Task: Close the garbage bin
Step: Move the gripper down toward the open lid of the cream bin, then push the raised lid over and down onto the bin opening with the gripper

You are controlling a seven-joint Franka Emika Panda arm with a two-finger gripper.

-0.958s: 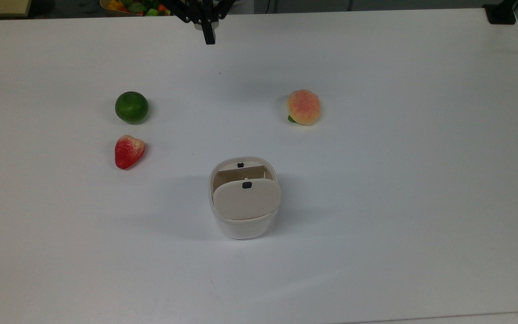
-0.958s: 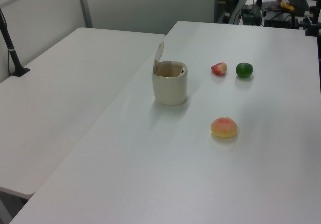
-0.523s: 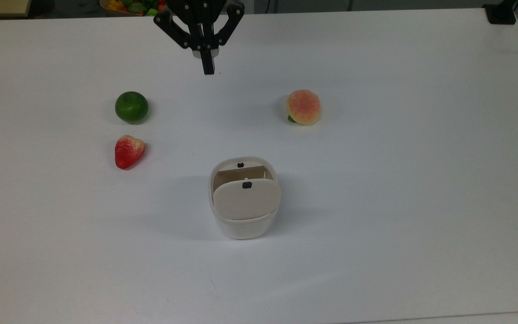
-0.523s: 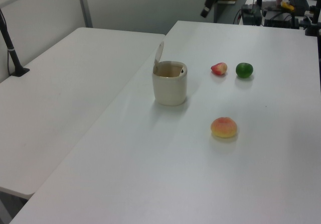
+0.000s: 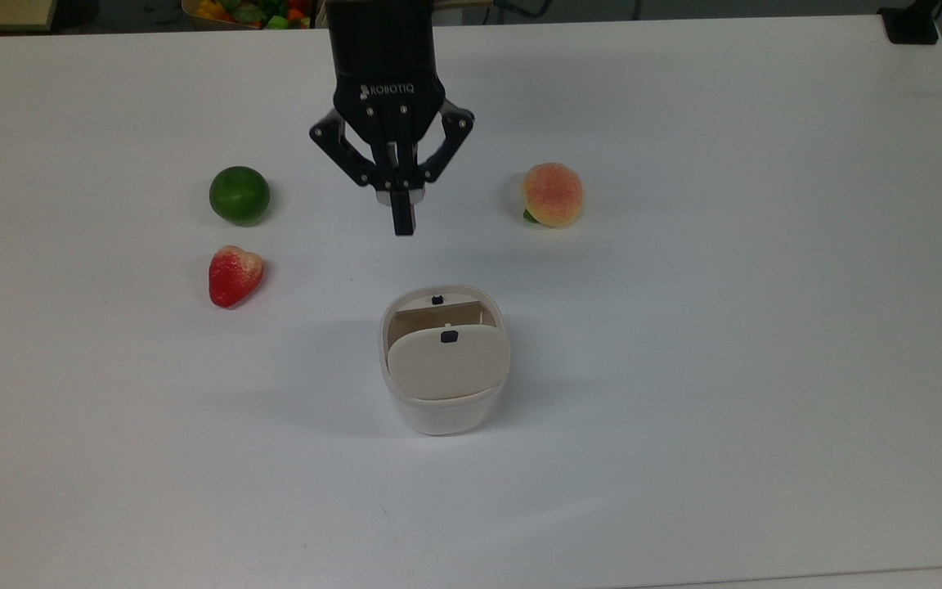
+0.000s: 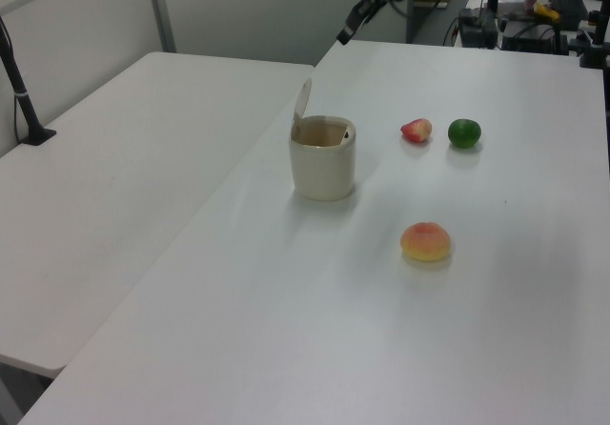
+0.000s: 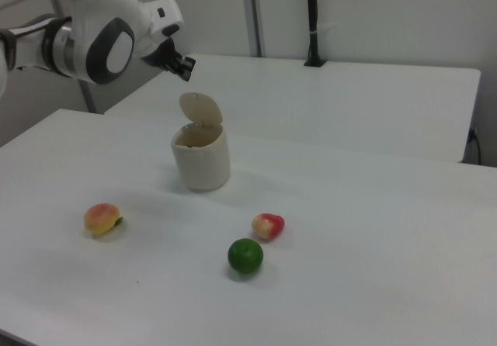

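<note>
The garbage bin (image 5: 442, 415) is a white tub in the middle of the table, with its beige lid (image 5: 448, 361) standing up on its hinge and the inside showing. In the left view the garbage bin (image 6: 323, 166) has its lid (image 6: 301, 102) tilted upright on the left view's left. From the right view, the lid (image 7: 201, 107) rises behind the garbage bin (image 7: 202, 161). My gripper (image 5: 402, 222) hangs above the table beyond the bin, fingers pressed together, holding nothing. It is high over the bin's far side, gripper (image 6: 347, 33) and gripper (image 7: 187, 67).
A green lime (image 5: 239, 195) and a red strawberry (image 5: 234, 275) lie at the top view's left. A peach (image 5: 552, 194) lies at the top view's right. A bowl of toy produce (image 5: 246, 11) sits past the table's far edge. A second table (image 6: 124, 149) adjoins.
My gripper has come in from the top view's upper edge and moved down the picture toward the bin, fingers still together. The bin, lid and fruit have not moved.
</note>
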